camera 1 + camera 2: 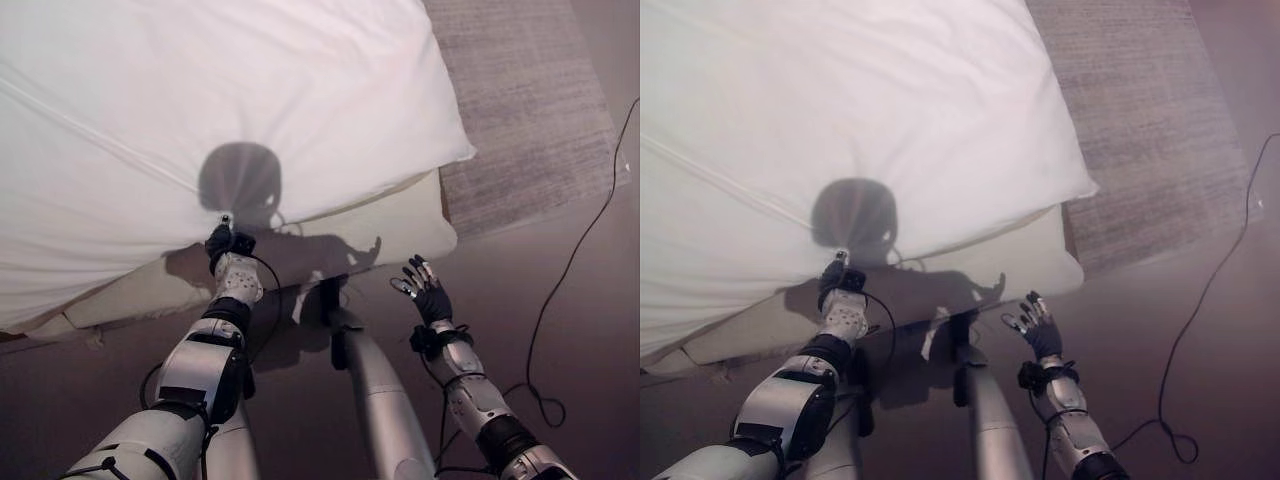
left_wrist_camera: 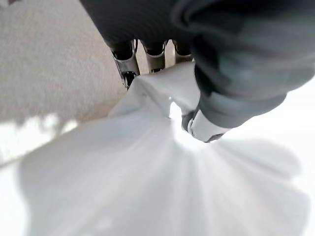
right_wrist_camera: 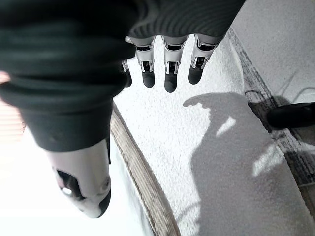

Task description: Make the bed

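Gripping the duvet [image 1: 200, 110] edge: left hand [image 1: 226, 243] is at the near side of the bed, fingers [image 2: 127, 61] and thumb curled round a bunched fold of white cloth, w/ pleats fanning out from the pinch in the left wrist view. Duvet is spread white across the upper part of both eye views, covering most of the bed; its near edge hangs just over the mattress [image 1: 400, 225] side, w/ a seam line running diagonally across it. Duvet corner on the robot's right pokes out past the mattress corner, over the rug [image 1: 530, 110].

Right hand [image 1: 428, 292] is held off the bed, over bare floor [image 1: 560, 340] near the mattress corner, well apart from the duvet. Fingers [image 3: 170, 69] straight and spread, holding nothing; right wrist view has them pointing toward the mattress side, w/ its piped edge running past below.

Grey rug lies on the floor beyond the bed corner, on the robot's right.
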### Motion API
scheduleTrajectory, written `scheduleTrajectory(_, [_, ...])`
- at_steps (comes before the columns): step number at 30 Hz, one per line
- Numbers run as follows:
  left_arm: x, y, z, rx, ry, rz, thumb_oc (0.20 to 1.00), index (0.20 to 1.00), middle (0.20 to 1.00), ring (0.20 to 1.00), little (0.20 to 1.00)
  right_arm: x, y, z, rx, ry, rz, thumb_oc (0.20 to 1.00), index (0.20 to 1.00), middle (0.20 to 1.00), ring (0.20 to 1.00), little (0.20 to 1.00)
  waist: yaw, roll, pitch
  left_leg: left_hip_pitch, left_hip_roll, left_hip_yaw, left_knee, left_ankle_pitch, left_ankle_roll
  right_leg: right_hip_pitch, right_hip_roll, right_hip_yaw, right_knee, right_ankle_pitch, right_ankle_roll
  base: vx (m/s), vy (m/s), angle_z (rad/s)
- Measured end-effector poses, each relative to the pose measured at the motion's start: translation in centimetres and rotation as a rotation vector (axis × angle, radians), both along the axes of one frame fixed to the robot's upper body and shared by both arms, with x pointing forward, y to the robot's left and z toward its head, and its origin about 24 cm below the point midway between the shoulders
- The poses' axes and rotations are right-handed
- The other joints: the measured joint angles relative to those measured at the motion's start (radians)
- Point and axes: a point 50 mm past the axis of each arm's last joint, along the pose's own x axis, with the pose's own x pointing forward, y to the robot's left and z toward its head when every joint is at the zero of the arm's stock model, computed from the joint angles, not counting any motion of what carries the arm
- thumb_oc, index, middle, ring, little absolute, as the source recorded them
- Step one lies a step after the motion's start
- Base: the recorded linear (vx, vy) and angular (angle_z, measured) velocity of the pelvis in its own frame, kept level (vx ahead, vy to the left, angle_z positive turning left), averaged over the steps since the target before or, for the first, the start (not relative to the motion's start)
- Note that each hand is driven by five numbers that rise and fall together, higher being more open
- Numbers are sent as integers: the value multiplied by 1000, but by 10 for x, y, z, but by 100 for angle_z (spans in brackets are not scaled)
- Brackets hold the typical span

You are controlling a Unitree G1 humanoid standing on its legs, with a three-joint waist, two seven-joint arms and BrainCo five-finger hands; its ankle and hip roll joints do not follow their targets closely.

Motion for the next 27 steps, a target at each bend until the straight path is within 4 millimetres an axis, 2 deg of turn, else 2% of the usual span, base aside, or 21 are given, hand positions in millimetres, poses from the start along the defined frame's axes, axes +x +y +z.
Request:
scheduleTrajectory(3, [-9, -13, -5, -26, -48, -15, 200, 200, 200, 200, 200, 0, 3, -2, 30, 10, 2, 1000, 1000, 1000, 1000, 1000, 21, 1, 1, 37, -6, -2, -28, 9, -1, 30, -4, -1, -8, -2, 1, 10, 2, 4])
scheduleTrajectory(6, [-24, -36, 3, -33, -177, -90, 200, 200, 200, 200, 200, -1, 12, -12, 189, 63, 8, 1000, 1000, 1000, 1000, 1000, 59, 9, 7, 87, -19, -13, -66, 21, -2, 70, -11, -3, -19, -6, 2, 14, -9, 7])
scheduleTrajectory(11, [-34, -62, 18, -39, -323, -218, 200, 200, 200, 200, 200, 6, 44, -26, 417, 167, 70, 1000, 1000, 1000, 1000, 1000, 123, 40, 47, 141, -32, -40, -98, 38, -2, 129, -26, -31, -21, -22, -2, 6, -19, 21])
scheduleTrajectory(12, [-35, -63, 19, -44, -338, -225, 200, 200, 200, 200, 200, 10, 53, -22, 453, 159, 107, 1000, 1000, 1000, 1000, 1000, 144, 44, 52, 145, -34, -43, -104, 40, -1, 135, -28, -34, -20, -25, -5, 3, -31, 6])
scheduleTrajectory(14, [-37, -65, 23, -72, -376, -238, 200, 200, 200, 200, 200, 18, 64, -15, 490, 157, 143, 1000, 1000, 1000, 1000, 1000, 140, 48, 76, 162, -39, -53, -115, 51, -2, 154, -33, -44, -24, -27, -4, 7, -27, 15])
scheduleTrajectory(16, [-39, -68, 26, -84, -403, -256, 200, 200, 200, 200, 200, 23, 73, -10, 523, 149, 172, 1000, 1000, 1000, 1000, 1000, 155, 55, 96, 171, -43, -65, -127, 61, -4, 166, -39, -58, -22, -28, -4, 7, -15, 20])
scheduleTrajectory(19, [-44, -75, 32, -99, -453, -293, 200, 200, 200, 200, 200, 29, 76, -5, 552, 147, 177, 1000, 1000, 1000, 1000, 1000, 174, 57, 119, 190, -43, -75, -138, 69, -6, 186, -41, -70, -22, -32, -7, -3, -13, 13])
scheduleTrajectory(22, [-50, -81, 42, -119, -515, -322, 200, 200, 200, 200, 200, 35, 84, 3, 604, 133, 190, 1000, 1000, 1000, 1000, 1000, 182, 80, 140, 199, -51, -99, -142, 75, -6, 208, -54, -94, -16, -42, -12, 0, -4, 24])
scheduleTrajectory(27, [-53, -85, 49, -117, -558, -351, 200, 200, 200, 200, 200, 34, 96, 4, 666, 148, 205, 1000, 1000, 1000, 1000, 1000, 207, 92, 147, 207, -58, -120, -155, 88, -6, 224, -61, -113, -18, -46, -16, 5, 5, 13])
